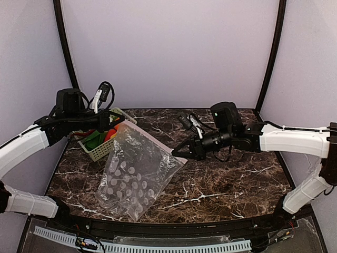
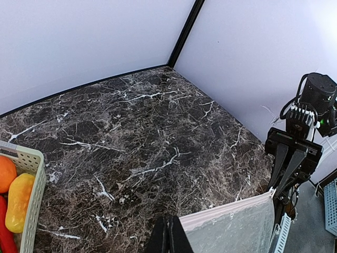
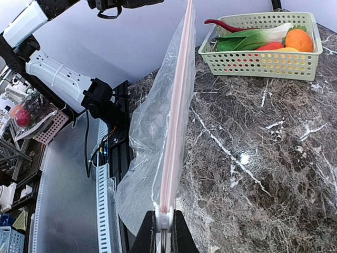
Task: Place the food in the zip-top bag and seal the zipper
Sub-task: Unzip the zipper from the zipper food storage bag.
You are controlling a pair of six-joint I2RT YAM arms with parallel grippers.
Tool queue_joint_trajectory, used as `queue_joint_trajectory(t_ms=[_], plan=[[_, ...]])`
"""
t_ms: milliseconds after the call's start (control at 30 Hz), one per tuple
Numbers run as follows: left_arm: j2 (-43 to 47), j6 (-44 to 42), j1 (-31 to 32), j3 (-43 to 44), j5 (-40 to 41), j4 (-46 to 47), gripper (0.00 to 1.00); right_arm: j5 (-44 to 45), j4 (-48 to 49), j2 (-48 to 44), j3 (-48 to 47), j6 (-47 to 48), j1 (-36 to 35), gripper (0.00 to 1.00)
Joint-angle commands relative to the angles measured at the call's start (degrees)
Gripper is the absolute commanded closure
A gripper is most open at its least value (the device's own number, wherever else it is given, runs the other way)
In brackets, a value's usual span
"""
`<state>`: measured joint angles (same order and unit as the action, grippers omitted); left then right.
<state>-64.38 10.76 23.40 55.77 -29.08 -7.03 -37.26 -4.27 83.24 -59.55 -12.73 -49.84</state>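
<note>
One clear, dotted zip-top bag (image 1: 134,174) sags onto the marble table (image 1: 226,182).

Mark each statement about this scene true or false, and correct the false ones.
1. The left gripper and the right gripper each pinch one end of the zipper. True.
2. The food is already inside the zip-top bag. False: the orange round fruit, bok choy and red chili lie in the basket.
3. The bag lies flat and untouched. False: it is held up by its zipper edge, stretched between the two grippers.
4. The basket stands on the table on the left arm's side. True.
</note>
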Motion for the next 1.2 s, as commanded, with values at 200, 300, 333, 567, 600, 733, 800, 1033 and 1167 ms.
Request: queue_joint_trajectory(t_ms=[200,300,333,567,600,733,800,1033,1167], plan=[[2.2,0.3,-3.7,0.1,8.3,2.5,0.99,-1.8,-9.5,-2.1,2.9,-0.8,0.2,1.0],[2.1,0.4,-3.8,0.1,8.4,2.5,0.99,-1.6,-9.8,-2.4,3.2,-0.7,0.1,1.0],[2.1,0.3,-3.9,0.1,8.4,2.5,0.99,-1.5,-9.8,-2.6,3.3,-0.8,0.2,1.0],[2.1,0.5,-4.5,0.1,8.6,2.4,0.99,-1.2,-10.0,-3.6,4.2,-1.2,0.2,1.0],[2.2,0.5,-4.5,0.1,8.5,2.4,0.99,-1.2,-10.1,-3.7,4.3,-1.2,0.2,1.0],[2.1,0.5,-4.8,0.2,8.3,2.5,0.99,-1.1,-10.1,-4.0,4.6,-1.3,0.2,1.0],[2.0,0.6,-4.9,0.2,8.2,2.4,0.99,-1.1,-10.2,-4.0,4.7,-1.4,0.2,1.0],[2.0,0.6,-5.2,0.2,8.3,2.4,0.99,-1.0,-10.4,-4.4,5.0,-1.2,0.2,1.0],[1.7,0.6,-5.2,0.1,7.5,2.6,0.99,-0.9,-10.4,-4.6,5.1,-1.4,0.2,1.0]])
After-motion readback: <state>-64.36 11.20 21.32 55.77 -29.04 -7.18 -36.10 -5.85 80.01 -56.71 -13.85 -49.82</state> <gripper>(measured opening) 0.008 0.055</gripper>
